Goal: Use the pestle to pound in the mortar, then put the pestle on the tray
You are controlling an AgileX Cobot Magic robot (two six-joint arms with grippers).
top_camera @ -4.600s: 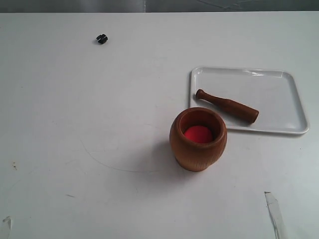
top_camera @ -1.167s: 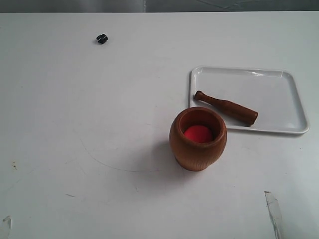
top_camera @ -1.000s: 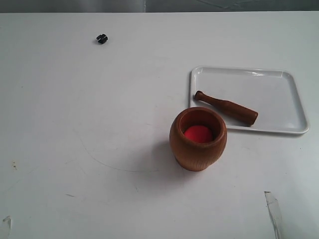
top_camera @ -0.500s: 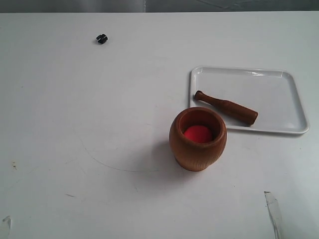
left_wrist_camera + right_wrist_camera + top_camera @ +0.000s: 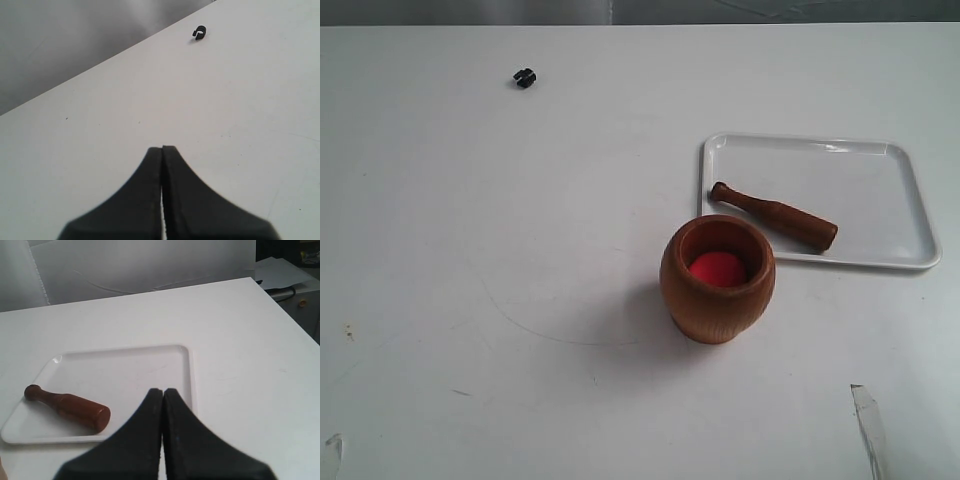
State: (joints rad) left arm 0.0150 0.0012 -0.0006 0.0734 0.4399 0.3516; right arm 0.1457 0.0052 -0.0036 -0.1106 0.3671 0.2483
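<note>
The brown wooden mortar stands upright on the white table, its red bottom showing. Just behind it to the right lies the white tray. The dark reddish pestle rests on the tray near its front edge, knobbed end toward the left. No arm shows in the exterior view. My left gripper is shut and empty over bare table, far from both. My right gripper is shut and empty, held high and well short of the tray, apart from the pestle.
A tiny black object lies far back on the left of the table. A strip of clear tape sticks to the table at the front right. A faint curved scratch runs left of the mortar.
</note>
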